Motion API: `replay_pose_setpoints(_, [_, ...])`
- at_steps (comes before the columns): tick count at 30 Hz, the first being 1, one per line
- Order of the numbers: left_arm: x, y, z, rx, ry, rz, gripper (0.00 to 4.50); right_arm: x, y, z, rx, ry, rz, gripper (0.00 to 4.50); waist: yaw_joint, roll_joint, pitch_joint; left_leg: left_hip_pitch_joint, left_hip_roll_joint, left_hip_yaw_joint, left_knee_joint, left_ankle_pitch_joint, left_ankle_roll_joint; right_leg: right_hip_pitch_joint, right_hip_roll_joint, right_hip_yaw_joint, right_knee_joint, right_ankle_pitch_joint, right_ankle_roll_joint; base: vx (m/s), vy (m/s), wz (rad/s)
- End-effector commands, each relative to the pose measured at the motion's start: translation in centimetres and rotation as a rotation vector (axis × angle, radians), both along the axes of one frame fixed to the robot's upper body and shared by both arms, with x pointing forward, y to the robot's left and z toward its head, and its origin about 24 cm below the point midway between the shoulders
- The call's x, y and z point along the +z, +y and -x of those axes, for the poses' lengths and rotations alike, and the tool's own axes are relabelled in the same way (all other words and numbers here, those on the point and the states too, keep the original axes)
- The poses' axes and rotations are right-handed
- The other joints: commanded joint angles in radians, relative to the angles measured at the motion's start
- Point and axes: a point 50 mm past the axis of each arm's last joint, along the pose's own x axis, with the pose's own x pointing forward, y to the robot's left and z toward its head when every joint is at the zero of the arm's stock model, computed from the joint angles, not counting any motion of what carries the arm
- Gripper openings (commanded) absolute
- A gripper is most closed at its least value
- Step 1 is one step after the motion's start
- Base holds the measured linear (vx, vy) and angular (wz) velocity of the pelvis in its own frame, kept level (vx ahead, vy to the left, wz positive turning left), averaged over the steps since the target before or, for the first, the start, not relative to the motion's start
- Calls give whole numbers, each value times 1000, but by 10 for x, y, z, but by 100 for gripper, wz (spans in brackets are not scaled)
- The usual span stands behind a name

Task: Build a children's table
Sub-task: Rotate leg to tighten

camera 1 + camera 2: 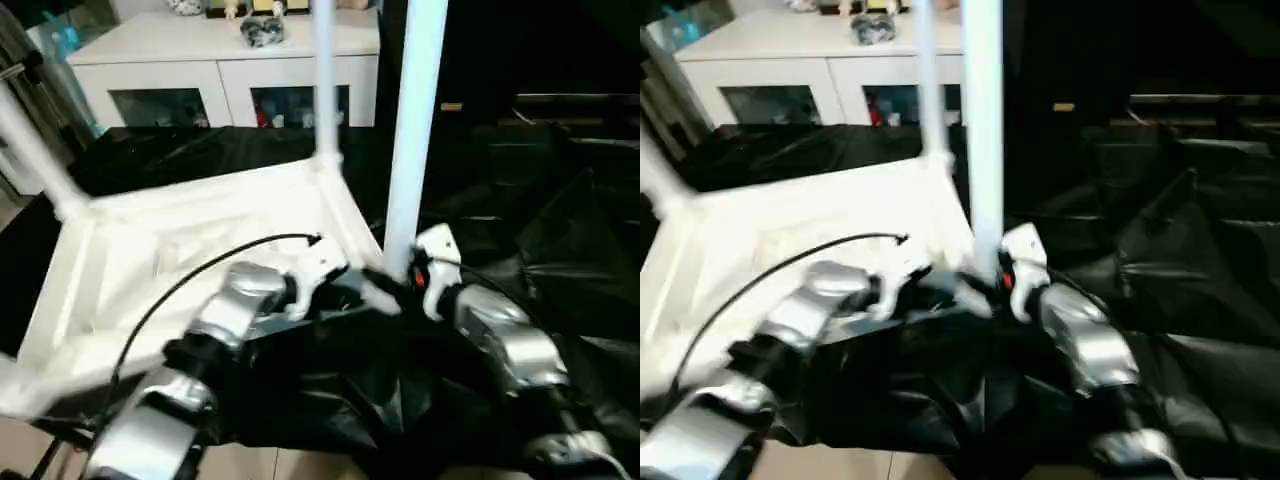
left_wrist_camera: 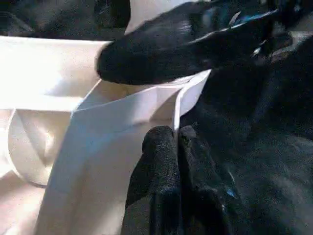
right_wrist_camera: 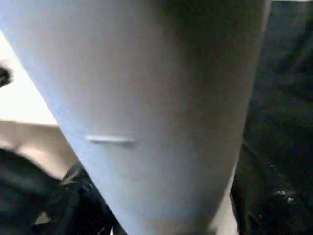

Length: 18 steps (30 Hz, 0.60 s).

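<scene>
Tabletop (image 1: 200,225) smooth white plastic; forearms (image 1: 505,340) silvery metal.

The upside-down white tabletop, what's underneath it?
Under the tabletop lies crumpled black sheeting, spreading out past its edges. Whatever the sheeting rests on is covered, and the tabletop's downward face is hidden.

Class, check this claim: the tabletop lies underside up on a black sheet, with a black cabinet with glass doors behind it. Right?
Not quite. The cabinet is white, not black, as the left eye view shows. The tabletop does lie underside up on the black sheet.
</scene>
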Motion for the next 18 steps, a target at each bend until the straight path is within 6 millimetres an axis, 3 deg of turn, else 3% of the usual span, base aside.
replay_pose_setpoints(1, [8, -17, -2, 12, -35, 31, 0, -29, 35, 17, 109, 130, -5, 259, -3, -14, -41, 3, -11, 3, -73, -398, 14, 27, -13, -8, -95, -485, -134, 0, 0, 0])
replay_pose_setpoints(2, [7, -18, 0, 2, -31, 34, 0, -28, 39, 17, 130, 119, -15, 259, -4, -15, -42, 3, -11, 3, -72, -400, 16, 27, -13, -8, -96, -486, -133, 0, 0, 0])
replay_pose_setpoints(3, [7, -19, 0, -1, -29, 36, 0, -27, 41, 17, 141, 111, -22, 315, -5, -14, -41, 3, -11, 3, -73, -407, 19, 26, -13, -9, -97, -493, -131, 0, 0, 0])
replay_pose_setpoints(6, [5, -17, 4, -45, -19, 32, 0, -19, 39, 17, 183, 105, -84, 331, -6, -14, -42, 3, -10, 2, -75, -415, 25, 26, -12, -8, -96, -484, -135, 0, 0, 0])
replay_pose_setpoints(9, [7, -12, 6, -98, -17, 36, 0, -11, 31, 20, 285, 71, -53, 364, -4, -16, -46, 0, -6, 2, -74, -391, 33, 31, -12, -5, -91, -416, -150, 0, 0, 0])
replay_pose_setpoints(12, [8, -8, 10, -162, -8, 39, 0, -7, 23, 22, 350, 65, -35, 364, -2, -14, -54, -6, -4, 6, -68, -313, 49, 40, -13, -3, -74, -252, -207, 0, 0, 0])
replay_pose_setpoints(13, [8, -5, 13, -200, 6, 38, 0, -3, 17, 24, 401, 51, -26, 364, -2, -14, -54, -6, -4, 6, -68, -313, 49, 40, -13, -3, -74, -252, -207, 55, -4, 1])
replay_pose_setpoints(17, [9, 4, 20, -338, 41, 24, 0, 5, 3, 37, 595, 56, -19, 364, 16, -5, -65, -3, -2, 10, -50, -181, 100, 53, -10, -6, -50, -7, -278, 48, -4, 0])
replay_pose_setpoints(18, [9, 5, 22, -362, 47, 20, 0, 7, 1, 40, 626, 61, -18, 364, 19, -7, -65, -3, -2, 12, -47, -167, 112, 54, -8, -6, -49, 24, -284, 0, 0, 0])
